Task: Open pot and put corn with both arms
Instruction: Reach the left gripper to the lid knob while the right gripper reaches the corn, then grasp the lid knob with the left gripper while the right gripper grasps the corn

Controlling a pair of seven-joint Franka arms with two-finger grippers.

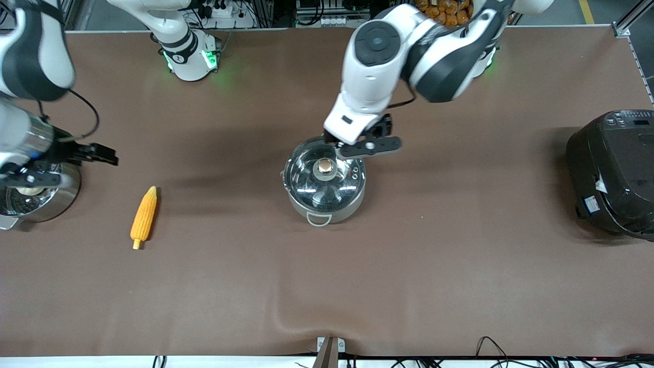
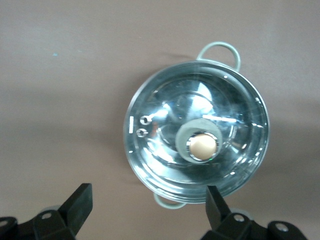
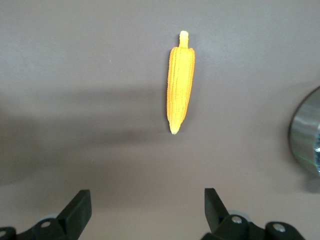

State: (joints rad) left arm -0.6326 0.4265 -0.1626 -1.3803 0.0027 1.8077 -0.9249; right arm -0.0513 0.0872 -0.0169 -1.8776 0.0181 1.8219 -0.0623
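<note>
The steel pot (image 1: 325, 202) stands mid-table with its glass lid (image 1: 306, 180) and tan knob (image 1: 325, 166) on. My left gripper (image 1: 367, 146) hovers open and empty over the pot's farther rim. In the left wrist view the lid's knob (image 2: 202, 146) lies ahead of the open left gripper (image 2: 148, 205). The corn (image 1: 144, 216) lies on the table toward the right arm's end, stub nearer the front camera. My right gripper (image 1: 97, 153) is open and empty in the air above the table, apart from the corn (image 3: 180, 82), which lies ahead of it (image 3: 148, 205).
A steel steamer pot (image 1: 53, 197) with a white bun stands at the right arm's end, partly under that arm; its edge shows in the right wrist view (image 3: 306, 131). A black rice cooker (image 1: 613, 171) stands at the left arm's end.
</note>
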